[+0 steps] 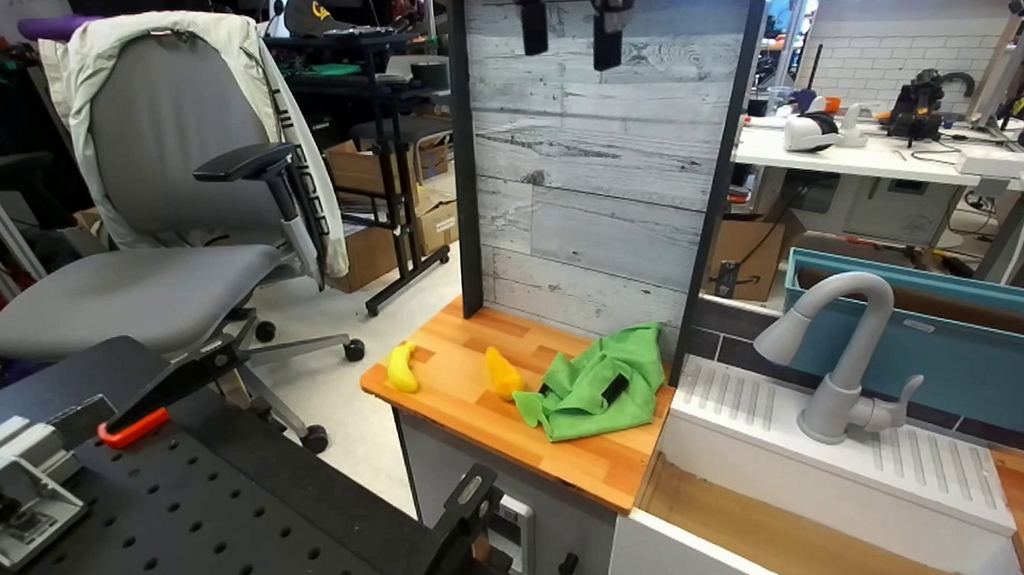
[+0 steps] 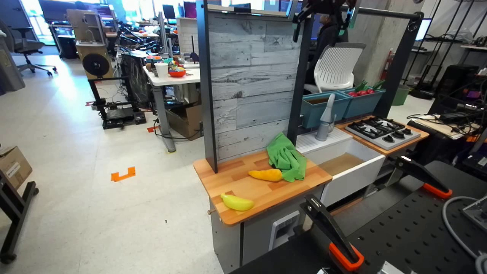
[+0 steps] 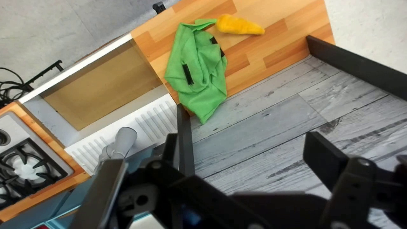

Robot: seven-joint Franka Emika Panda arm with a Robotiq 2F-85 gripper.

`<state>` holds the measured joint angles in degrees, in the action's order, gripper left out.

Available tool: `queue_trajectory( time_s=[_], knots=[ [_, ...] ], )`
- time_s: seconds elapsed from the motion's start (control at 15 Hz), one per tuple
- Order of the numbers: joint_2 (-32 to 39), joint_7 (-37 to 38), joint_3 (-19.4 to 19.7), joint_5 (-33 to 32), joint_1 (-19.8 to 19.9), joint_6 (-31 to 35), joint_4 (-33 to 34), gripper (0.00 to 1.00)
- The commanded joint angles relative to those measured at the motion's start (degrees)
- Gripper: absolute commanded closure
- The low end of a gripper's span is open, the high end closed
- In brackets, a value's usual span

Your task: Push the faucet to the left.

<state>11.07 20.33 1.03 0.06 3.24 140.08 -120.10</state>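
Faucet (image 1: pixel 855 355) is standing on sink ledge (image 1: pixel 768 414), well below fingers (image 1: pixel 607 48), showing left of them in wrist view. Gripper (image 1: pixel 572 56) is hanging, fingers sitting wide apart. Lower than fingers, green cloth (image 1: pixel 598 383) is lying on wooden counter (image 1: pixel 446 359); orange carrot (image 2: pixel 266 175) is touching cloth.

All views look down onto the counter (image 1: pixel 474 410).

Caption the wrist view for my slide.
Open black two-fingered hand; matte grey gooseneck faucet untouched on white ribbed sink ledge.
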Motion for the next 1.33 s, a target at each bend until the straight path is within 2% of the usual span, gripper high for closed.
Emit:
queue_trajectory(
  time_s=[0.0, 0.33, 0.6, 1.27],
  knots=[
    [7.14, -4.51, 1.5, 5.19, 1.24, 2.71, 5.66, 0.0],
    [14.52, -10.41, 2.0, 11.53, 5.11, 2.63, 11.17, 0.0],
    [20.42, -12.67, 2.07, 13.94, 8.36, 0.7, 16.9, 0.0],
    [34.45, -10.44, 3.41, 14.15, 12.35, -8.86, 34.42, 0.0]
  ],
)
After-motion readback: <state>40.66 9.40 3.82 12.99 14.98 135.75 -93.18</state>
